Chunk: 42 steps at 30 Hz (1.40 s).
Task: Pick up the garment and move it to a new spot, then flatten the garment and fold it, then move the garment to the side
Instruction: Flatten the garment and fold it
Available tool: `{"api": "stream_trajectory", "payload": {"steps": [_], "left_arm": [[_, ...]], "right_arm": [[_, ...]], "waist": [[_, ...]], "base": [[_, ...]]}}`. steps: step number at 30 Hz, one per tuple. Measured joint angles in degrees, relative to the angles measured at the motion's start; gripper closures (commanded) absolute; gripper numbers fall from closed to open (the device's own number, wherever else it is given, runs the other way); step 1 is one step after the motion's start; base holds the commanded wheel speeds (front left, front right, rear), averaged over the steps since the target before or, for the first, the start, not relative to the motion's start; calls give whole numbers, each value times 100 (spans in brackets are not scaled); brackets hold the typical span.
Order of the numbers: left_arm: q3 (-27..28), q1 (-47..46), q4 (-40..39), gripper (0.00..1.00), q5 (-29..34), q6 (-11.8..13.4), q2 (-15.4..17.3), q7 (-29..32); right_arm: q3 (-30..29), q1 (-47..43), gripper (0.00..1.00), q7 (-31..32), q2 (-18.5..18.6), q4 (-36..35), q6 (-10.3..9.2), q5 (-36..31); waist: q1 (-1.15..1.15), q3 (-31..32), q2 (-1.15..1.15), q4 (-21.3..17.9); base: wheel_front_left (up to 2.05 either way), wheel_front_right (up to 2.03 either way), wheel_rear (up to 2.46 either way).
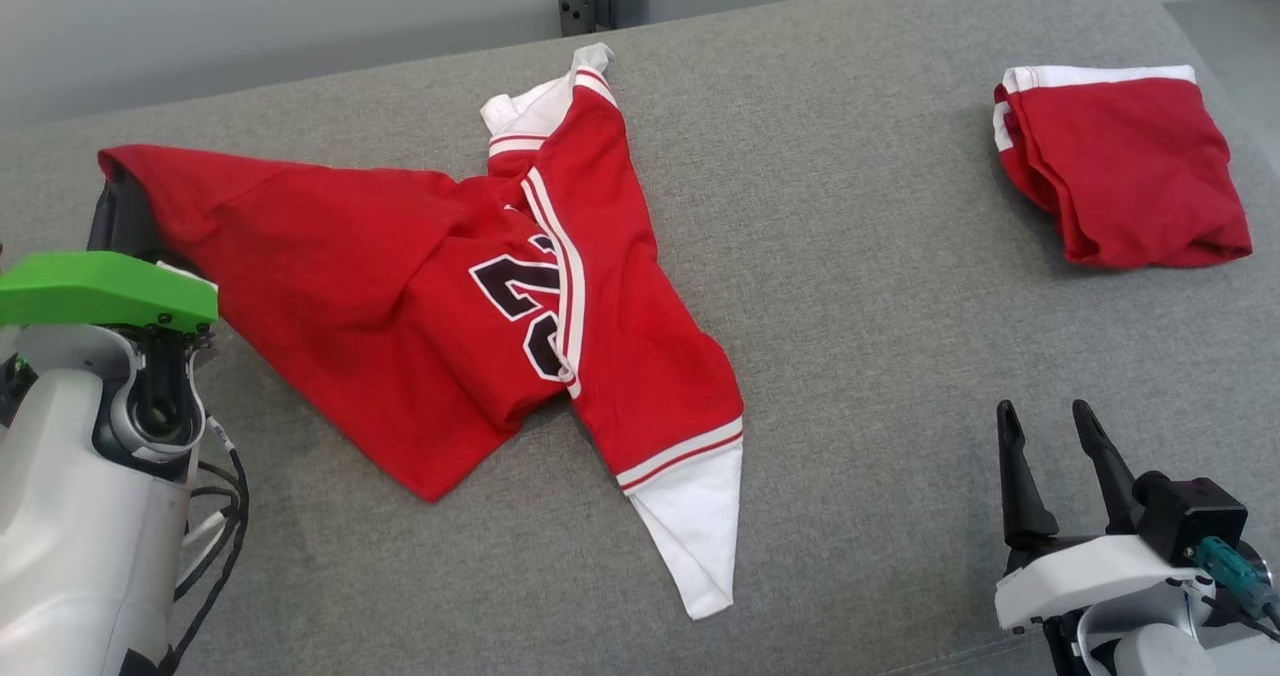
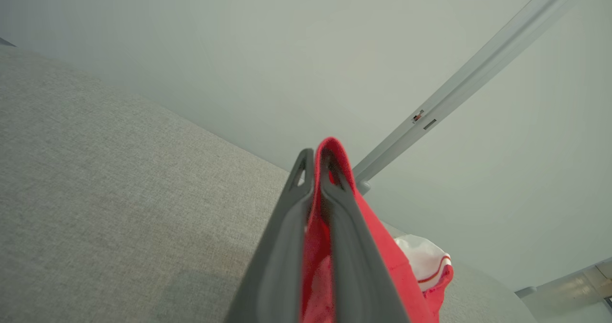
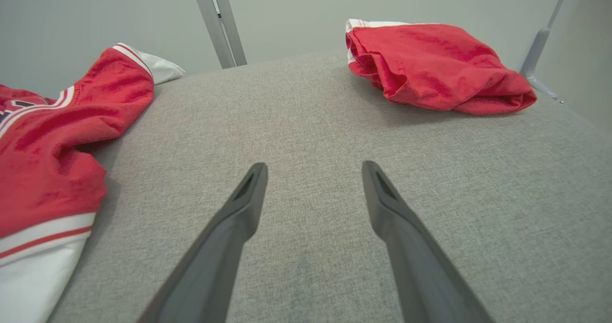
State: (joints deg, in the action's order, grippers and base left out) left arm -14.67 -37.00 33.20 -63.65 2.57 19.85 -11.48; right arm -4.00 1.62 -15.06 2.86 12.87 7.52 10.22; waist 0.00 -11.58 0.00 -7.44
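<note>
Across the grey table (image 1: 850, 256) the jersey (image 1: 400, 296) sprawls crumpled, centre-left, with a folded cloth (image 1: 1125, 166) far right. Left claw (image 2: 316, 163) is pinched tight on one red corner, held raised. Right claw (image 1: 1043, 411) waits spread wide and empty. Danger: a one-corner pull could twist the jersey into a bunch, or the fabric could slip free.

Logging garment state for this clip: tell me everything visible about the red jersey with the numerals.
The red jersey looks like smooth sports knit, with white striped trim, white end panels and dark white-edged numerals half hidden by a fold. It sprawls crumpled, not flattened, on the grey fabric surface. Its left corner is lifted, pinched in the shut left tool; the rest lies on the surface.
</note>
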Motion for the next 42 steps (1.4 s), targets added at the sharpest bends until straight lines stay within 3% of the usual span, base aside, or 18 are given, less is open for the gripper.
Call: {"api": "stream_trajectory", "payload": {"steps": [1, 7, 14, 17, 20, 23, 29, 39, 41, 42], "left_arm": [[27, -62, 259, 0, 15, -145, -2, -84], [151, -194, 1522, 0, -64, -361, -123, -214], [-57, -23, 2071, 0, 320, -444, -130, -305], [-157, 248, 1817, 0, 502, -566, -308, -333], [-464, 902, 1268, 0, 860, -661, -720, -350], [-777, 1503, 967, 0, 977, -556, -1088, -269], [-1035, 2068, 327, 0, 978, -305, -1326, -11], [-1193, 2472, -520, 0, 940, -88, -1293, 294], [-1204, 2504, -622, 52, 914, -85, -1295, 370], [-1203, 2510, -649, 58, 906, -78, -1291, 394]], "right_arm": [[-1, 1, 0, 0, 1, 3, 0, -4], [-58, 10, 0, 1, 0, 1, 0, -30], [-183, -58, 0, 0, 0, -3, 0, -27], [-224, -135, 0, 0, -1, -27, 0, -11], [-233, -240, 0, 0, -1, -48, 0, 16], [-194, -281, 0, 0, -1, -47, 0, 18], [-154, -282, 0, 0, -1, -47, 0, 15], [-145, -324, 0, 0, -1, -43, 0, 13], [-153, -322, 0, 0, -1, -35, 0, 13], [-155, -320, 0, 0, -1, -32, 0, 13]], "waist": [[0, -43, 0, -17], [0, -187, 0, -98], [0, -78, 0, 35], [0, 9, 0, 129], [0, 142, 0, 285], [0, 260, 0, 452], [0, 382, 0, 601], [0, 296, 0, 534], [0, 284, 0, 513], [0, 280, 0, 504]], "base": [[0, 0, 0], [0, 0, 0], [0, 0, 0], [0, 0, 0], [0, 0, 0], [0, 0, 0], [0, 0, 0], [0, 0, 0], [0, 0, 0], [0, 0, 0]]}}
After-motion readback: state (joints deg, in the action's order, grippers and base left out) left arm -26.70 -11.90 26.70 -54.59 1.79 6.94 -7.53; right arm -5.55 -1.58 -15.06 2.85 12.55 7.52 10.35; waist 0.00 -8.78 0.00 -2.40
